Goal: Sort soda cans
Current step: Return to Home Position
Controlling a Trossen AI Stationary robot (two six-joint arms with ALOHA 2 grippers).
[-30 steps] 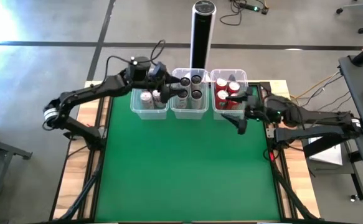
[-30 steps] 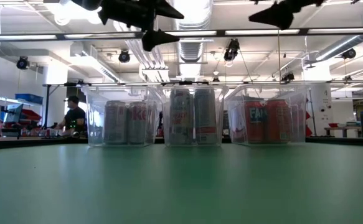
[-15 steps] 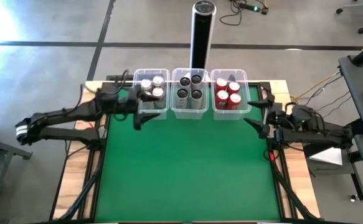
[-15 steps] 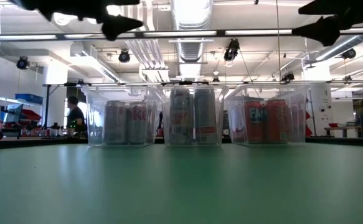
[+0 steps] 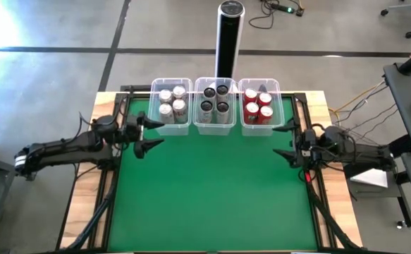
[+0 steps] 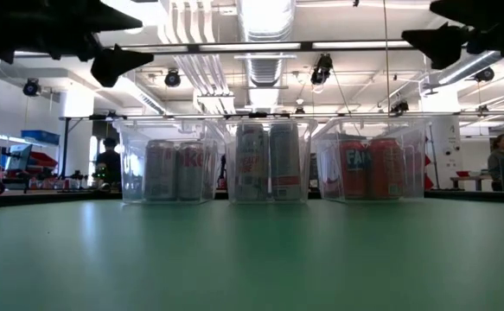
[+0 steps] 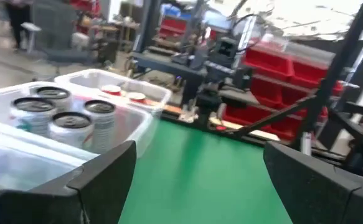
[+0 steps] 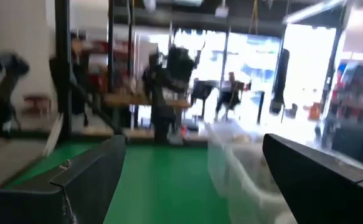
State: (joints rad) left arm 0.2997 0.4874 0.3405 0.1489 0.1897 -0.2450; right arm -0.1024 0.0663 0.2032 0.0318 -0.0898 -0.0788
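Note:
Three clear bins stand in a row at the table's far edge. The left bin point(image 5: 171, 106) holds several silver-white soda cans point(image 5: 172, 101), the middle bin point(image 5: 215, 106) several silver cans point(image 5: 214, 99) with black tops, the right bin point(image 5: 259, 106) several red cans point(image 5: 258, 104). My left gripper point(image 5: 151, 134) hovers open above the mat near the table's left edge, just in front of the left bin. My right gripper point(image 5: 287, 140) hovers open near the right edge, in front of the right bin. Both hold nothing.
A tall black-and-silver post point(image 5: 228, 37) stands behind the middle bin. The green mat point(image 5: 212, 190) lies bare in front of the bins. People show in the room beyond the table in the low view.
Both arms have drawn back from the bins. My left gripper has left the gap over the left and middle bins and gone toward the table's left and near edges. My right gripper has moved from the right bin toward the right edge.

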